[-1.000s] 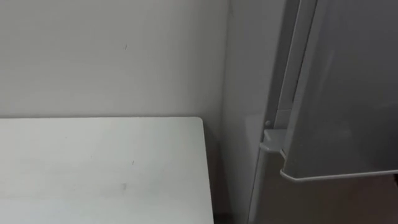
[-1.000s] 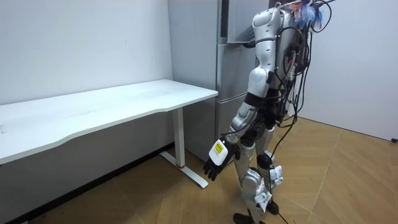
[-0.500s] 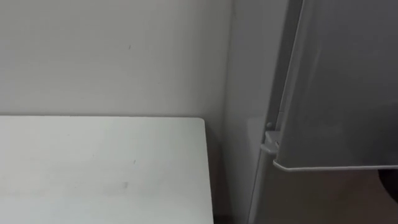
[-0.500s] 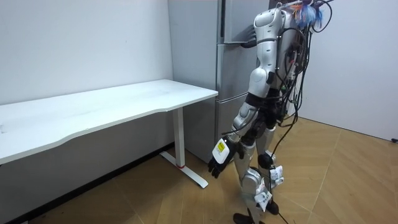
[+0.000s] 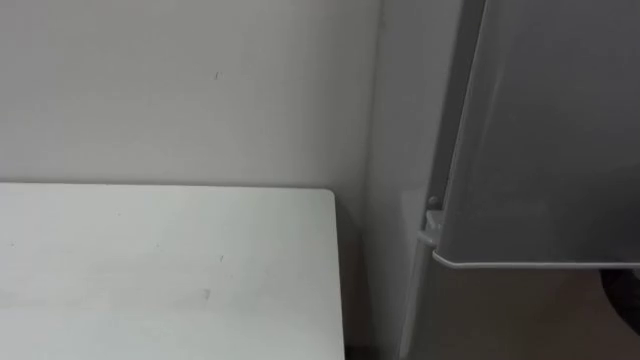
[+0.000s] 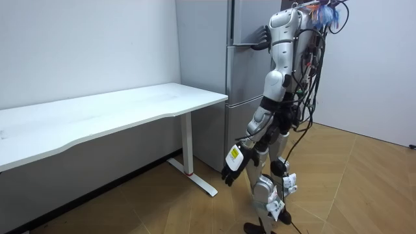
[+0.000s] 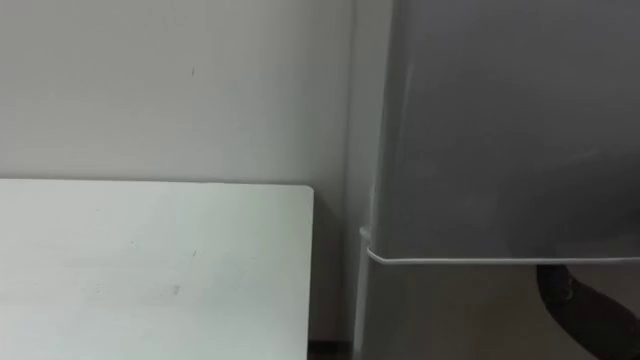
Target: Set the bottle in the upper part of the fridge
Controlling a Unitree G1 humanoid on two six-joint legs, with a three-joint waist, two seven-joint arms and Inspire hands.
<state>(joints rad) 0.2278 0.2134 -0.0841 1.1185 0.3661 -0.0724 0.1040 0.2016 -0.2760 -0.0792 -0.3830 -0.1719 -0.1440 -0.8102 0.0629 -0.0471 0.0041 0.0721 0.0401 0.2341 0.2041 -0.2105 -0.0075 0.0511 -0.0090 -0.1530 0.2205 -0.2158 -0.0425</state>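
I stand facing the grey fridge [image 6: 244,78] at the room view's right. Its upper door [image 5: 540,130] is almost closed against the body, with its bottom edge level. My right hand [image 6: 261,39] is raised to that door near its bottom edge, with its fingers laid straight on the front. A dark piece of that arm [image 5: 622,290] shows below the door's edge at the lower right. My left hand [image 6: 233,168] hangs by my thigh with relaxed fingers and holds nothing. I see no bottle.
A white table [image 5: 150,270] stands against the wall to my left, its end close to the fridge's side. In the room view the long table [image 6: 130,107] runs off to the left. Wooden floor lies behind me.
The upper door has swung further shut and its bottom edge now lies level. My right hand has gone with it toward the fridge. The eye view has shifted a little.
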